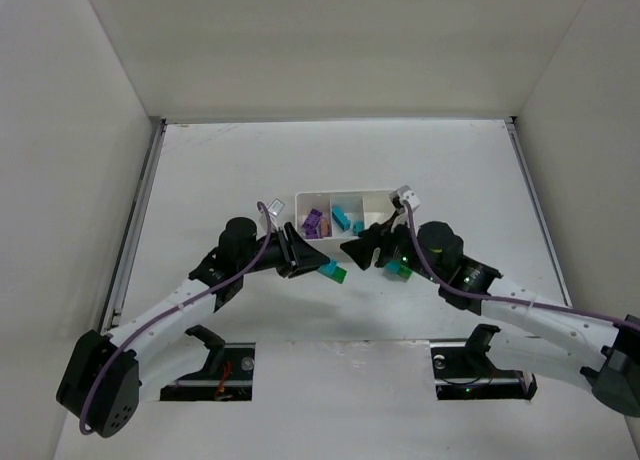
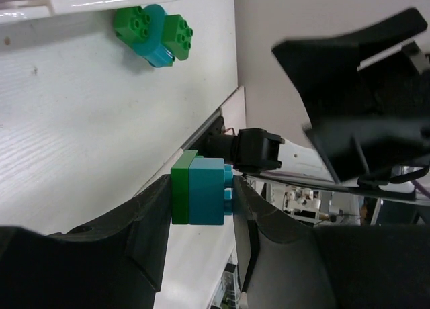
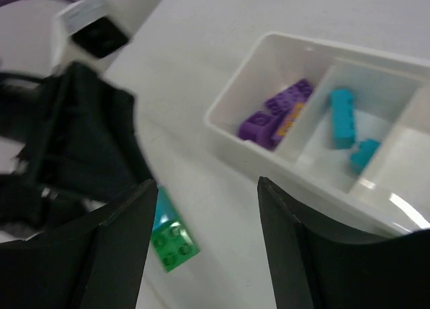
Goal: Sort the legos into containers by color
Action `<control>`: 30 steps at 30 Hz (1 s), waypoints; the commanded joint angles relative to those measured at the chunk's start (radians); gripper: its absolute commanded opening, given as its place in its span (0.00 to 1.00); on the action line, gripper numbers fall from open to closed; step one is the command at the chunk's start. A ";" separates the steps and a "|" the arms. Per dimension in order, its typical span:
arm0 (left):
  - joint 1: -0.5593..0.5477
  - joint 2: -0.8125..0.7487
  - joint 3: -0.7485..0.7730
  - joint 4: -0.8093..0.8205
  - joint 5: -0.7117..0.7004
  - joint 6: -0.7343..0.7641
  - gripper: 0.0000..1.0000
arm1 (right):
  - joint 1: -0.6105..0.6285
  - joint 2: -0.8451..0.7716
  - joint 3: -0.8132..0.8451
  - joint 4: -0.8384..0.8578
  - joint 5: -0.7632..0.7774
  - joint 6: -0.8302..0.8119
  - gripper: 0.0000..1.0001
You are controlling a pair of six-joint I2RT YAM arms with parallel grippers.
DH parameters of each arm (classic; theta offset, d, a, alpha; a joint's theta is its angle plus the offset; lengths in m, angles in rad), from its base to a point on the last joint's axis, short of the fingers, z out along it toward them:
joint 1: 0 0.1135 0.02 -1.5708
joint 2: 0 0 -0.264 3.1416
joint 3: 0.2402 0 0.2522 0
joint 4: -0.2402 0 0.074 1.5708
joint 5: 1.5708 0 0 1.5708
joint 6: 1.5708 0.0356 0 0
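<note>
The left tool (image 2: 201, 188) is clamped on a green-and-cyan lego stack (image 2: 207, 200) near the white tray (image 3: 225, 117), while the right tool (image 3: 205, 255) hangs with its jaws spread and holds nothing. Purple legos (image 3: 272, 114) lie in the tray's end compartment and cyan legos (image 3: 341, 111) in the middle one. An orange mark on one purple brick is too blurred to read.
</note>
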 commanded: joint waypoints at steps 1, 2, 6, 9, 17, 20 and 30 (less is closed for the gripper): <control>-0.004 0.022 0.047 0.069 0.079 -0.021 0.13 | 0.096 -0.031 0.005 0.020 -0.102 -0.053 0.70; -0.004 0.030 0.047 0.058 0.085 -0.022 0.13 | 0.125 -0.025 0.008 0.013 -0.090 -0.068 0.71; -0.013 0.030 0.051 0.019 0.091 -0.015 0.13 | 0.200 0.050 0.048 -0.036 -0.039 -0.148 0.71; -0.008 0.018 0.060 -0.002 0.087 -0.016 0.13 | 0.234 0.095 0.074 -0.050 -0.011 -0.168 0.69; -0.015 0.017 0.056 -0.005 0.078 -0.009 0.13 | 0.265 0.133 0.099 -0.048 0.030 -0.199 0.62; -0.012 0.027 0.051 -0.005 0.073 -0.008 0.13 | 0.263 0.133 0.097 -0.036 0.042 -0.190 0.61; -0.004 0.028 0.047 -0.007 0.079 -0.002 0.13 | 0.262 0.147 0.108 -0.011 0.059 -0.185 0.32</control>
